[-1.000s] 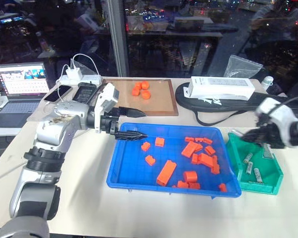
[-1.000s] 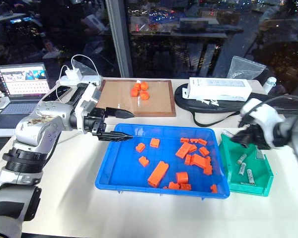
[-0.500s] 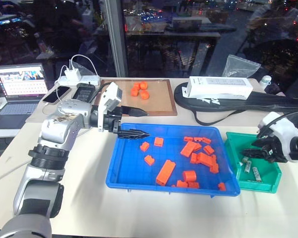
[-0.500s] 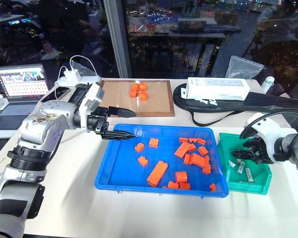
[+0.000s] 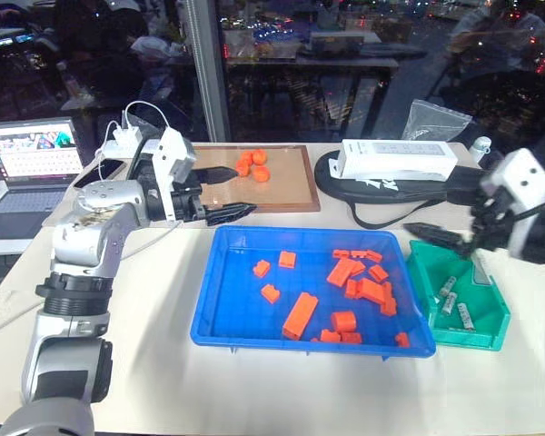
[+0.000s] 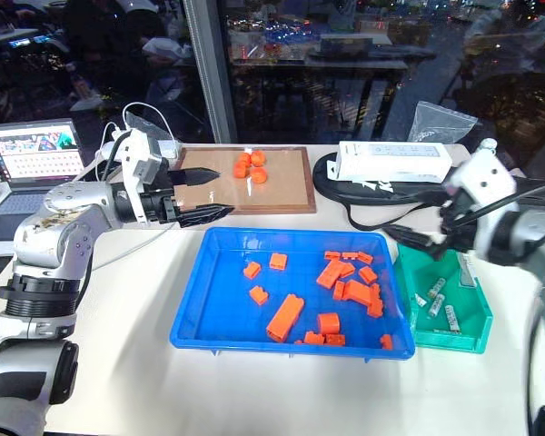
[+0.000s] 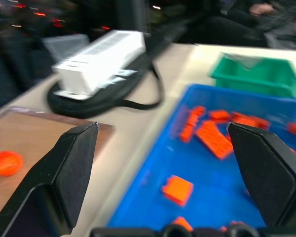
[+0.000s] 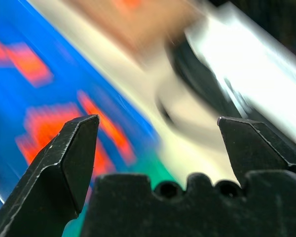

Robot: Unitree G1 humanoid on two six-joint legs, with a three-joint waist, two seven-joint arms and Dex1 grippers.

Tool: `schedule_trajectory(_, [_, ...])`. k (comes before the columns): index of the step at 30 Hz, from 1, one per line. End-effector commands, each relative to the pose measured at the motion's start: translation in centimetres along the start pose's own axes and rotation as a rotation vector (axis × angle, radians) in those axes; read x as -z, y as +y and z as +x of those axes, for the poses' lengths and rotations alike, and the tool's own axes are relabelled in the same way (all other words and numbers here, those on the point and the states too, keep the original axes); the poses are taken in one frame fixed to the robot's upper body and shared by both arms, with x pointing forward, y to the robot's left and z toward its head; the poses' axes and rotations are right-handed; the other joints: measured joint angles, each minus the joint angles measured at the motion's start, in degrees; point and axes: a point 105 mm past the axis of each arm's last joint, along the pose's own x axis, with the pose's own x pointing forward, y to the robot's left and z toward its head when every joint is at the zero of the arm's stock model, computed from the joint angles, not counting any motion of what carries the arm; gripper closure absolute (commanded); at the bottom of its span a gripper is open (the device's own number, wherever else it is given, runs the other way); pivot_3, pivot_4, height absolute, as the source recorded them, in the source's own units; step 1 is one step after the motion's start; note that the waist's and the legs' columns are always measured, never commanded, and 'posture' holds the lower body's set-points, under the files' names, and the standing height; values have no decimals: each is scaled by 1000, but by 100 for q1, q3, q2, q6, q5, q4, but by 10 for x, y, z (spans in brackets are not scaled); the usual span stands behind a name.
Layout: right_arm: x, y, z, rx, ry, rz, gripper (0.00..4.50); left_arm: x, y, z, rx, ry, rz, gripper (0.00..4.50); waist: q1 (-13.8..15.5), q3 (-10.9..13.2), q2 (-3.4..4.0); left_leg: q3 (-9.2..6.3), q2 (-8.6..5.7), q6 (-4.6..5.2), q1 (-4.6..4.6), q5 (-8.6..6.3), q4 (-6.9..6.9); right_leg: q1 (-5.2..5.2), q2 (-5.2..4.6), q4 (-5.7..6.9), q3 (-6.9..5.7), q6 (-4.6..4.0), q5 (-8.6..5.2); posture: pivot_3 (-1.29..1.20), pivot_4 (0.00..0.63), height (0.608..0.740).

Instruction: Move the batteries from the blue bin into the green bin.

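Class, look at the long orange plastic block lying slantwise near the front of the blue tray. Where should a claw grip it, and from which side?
Grip the long orange plastic block across its two long sides at mid-length, coming from above. It lies flat on the floor of the blue plastic tray, with bare floor along both long sides, so the fingers have room there; its ends are too far apart to span.

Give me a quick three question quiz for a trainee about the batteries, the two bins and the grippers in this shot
1. True or false: the batteries lie in the green bin.
2. Which gripper hangs over the green bin's far-side rim: A) left gripper B) right gripper?
3. Fill in: the blue bin holds only ____ blocks.

Key
1. True: three grey cylinders rest on its floor.
2. B; its fingers stand apart and empty. The left one, also open, hovers by the wooden tray.
3. Orange.
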Motion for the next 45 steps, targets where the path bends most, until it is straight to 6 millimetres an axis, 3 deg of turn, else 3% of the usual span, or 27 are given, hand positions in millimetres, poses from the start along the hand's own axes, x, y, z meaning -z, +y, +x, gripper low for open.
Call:
schedule_trajectory(1, [-32,28,24,-86,-148,26,64,-17,0,-9,-61,-55,35,0,-1,1,-2,1,0,0,-1,0,3,-1,-3,1,0,-2,3,0,150,693])
schedule_trajectory(4, [-25,33,35,-109,-139,106,64,-11,-4,-11,-70,-35,42,0,42,-1,-6,0,-1,0,1,0,3,7,-5,-2,-7,-20,15,0,150,693])
schedule_trajectory(7, [-5,28,43,-64,-84,157,64,-5,-9,-11,-83,-24,38,0,99,-1,-6,5,-4,0,-7,0,7,1,-11,-3,-8,-34,23,0,150,693])
schedule_trajectory(13, [12,19,47,-14,-57,203,64,5,-10,-11,-97,-1,22,0,110,-2,-8,5,-3,0,-7,0,6,1,-9,-9,-10,-36,25,0,150,693])
schedule_trajectory(23, [22,18,46,-11,-29,200,64,18,-12,-7,-89,45,-12,0,108,-2,-8,5,-2,0,-6,0,1,-1,-6,-9,-10,-35,24,0,150,693])
schedule_trajectory(45, [31,22,47,-13,6,185,64,21,-8,-10,-82,56,-4,0,107,-1,-8,4,-1,0,-7,0,0,-1,-6,-10,-10,-36,24,0,150,693])
